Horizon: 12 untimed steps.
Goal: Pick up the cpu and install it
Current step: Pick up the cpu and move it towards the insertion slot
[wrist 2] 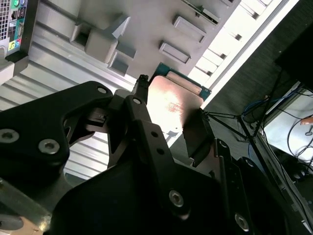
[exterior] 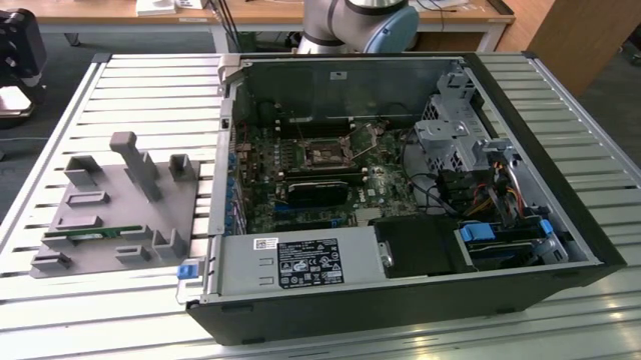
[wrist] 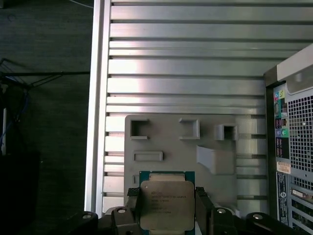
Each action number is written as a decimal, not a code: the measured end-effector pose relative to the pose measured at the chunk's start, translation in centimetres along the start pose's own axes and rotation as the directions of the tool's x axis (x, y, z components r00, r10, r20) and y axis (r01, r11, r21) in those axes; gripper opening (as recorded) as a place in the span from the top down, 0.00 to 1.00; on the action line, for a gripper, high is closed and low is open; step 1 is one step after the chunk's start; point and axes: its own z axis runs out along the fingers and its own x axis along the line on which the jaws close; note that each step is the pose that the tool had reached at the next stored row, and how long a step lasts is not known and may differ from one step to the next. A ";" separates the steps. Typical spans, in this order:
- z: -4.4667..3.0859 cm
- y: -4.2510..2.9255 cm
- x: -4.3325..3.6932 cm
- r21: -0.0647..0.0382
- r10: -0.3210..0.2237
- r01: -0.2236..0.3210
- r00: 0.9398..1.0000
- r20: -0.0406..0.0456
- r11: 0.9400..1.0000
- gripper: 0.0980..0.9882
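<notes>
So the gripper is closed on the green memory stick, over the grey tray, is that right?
Not the memory stick. The gripper is closed on the cpu, a square silver-topped chip, over the grey tray, as both wrist views show. The green memory stick lies in the tray in the exterior view.

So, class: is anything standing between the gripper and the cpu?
Nothing visible. In both wrist views the gripper has its fingers against two opposite edges of the cpu, holding it above the grey parts tray.
</notes>
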 end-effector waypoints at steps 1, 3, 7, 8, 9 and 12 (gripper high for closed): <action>0.00 0.00 -0.09 0.000 0.000 0.000 1.000 0.000 1.000 0.51; -0.01 0.00 -0.22 0.000 0.000 0.000 1.000 0.000 1.000 0.51; -0.01 0.00 -0.42 0.000 0.000 0.000 1.000 0.000 1.000 0.51; -0.02 0.00 -0.46 0.000 0.000 0.000 1.000 0.000 1.000 0.51; -0.01 0.01 -0.50 0.000 0.000 0.000 1.000 0.000 1.000 0.51; -0.02 0.00 -0.64 0.000 0.000 0.000 1.000 0.000 1.000 0.51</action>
